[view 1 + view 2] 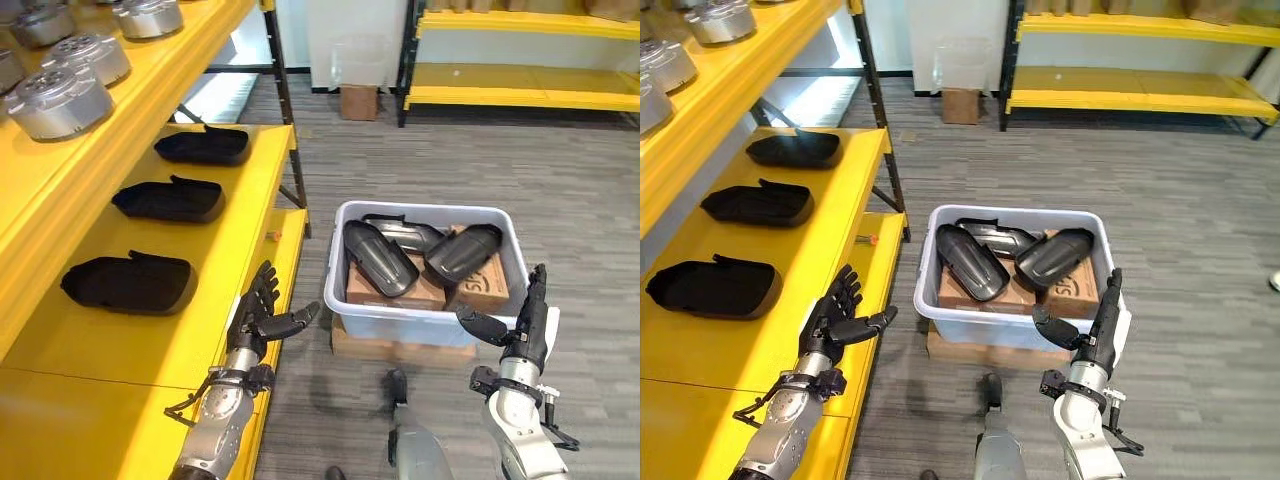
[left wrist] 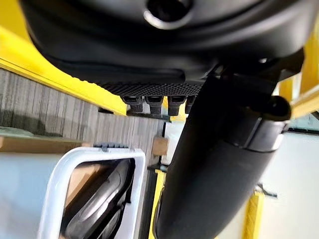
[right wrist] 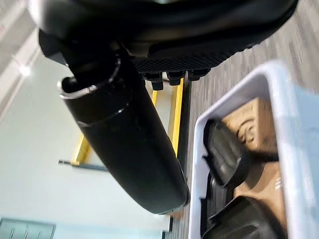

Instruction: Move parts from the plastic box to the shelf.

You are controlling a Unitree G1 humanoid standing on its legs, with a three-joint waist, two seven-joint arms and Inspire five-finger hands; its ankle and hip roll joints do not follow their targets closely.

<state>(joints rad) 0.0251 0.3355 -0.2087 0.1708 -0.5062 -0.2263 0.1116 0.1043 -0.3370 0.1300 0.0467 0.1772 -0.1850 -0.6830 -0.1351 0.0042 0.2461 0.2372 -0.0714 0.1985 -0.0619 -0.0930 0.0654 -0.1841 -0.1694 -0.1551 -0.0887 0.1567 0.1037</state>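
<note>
The left robot hand (image 1: 262,310) hovered with fingers straight and spread, holding nothing, beside the yellow shelf (image 1: 262,190); the right robot hand (image 1: 522,322) was likewise open and empty at the front rim of the plastic box (image 1: 345,310). Three glossy black shell-like parts (image 1: 380,258) lay in the white, smooth-walled box on cardboard cartons (image 1: 480,285). Three matching parts (image 1: 128,283) already sat on the shelf, so roughly half seemed done.

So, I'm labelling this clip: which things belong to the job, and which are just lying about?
Job:
- plastic box
- three black parts in it
- yellow shelf holding three more
- left hand and right hand, both open and empty

Lying about:
- silver round parts on upper shelf
- small cardboard box
- far yellow rack
</note>
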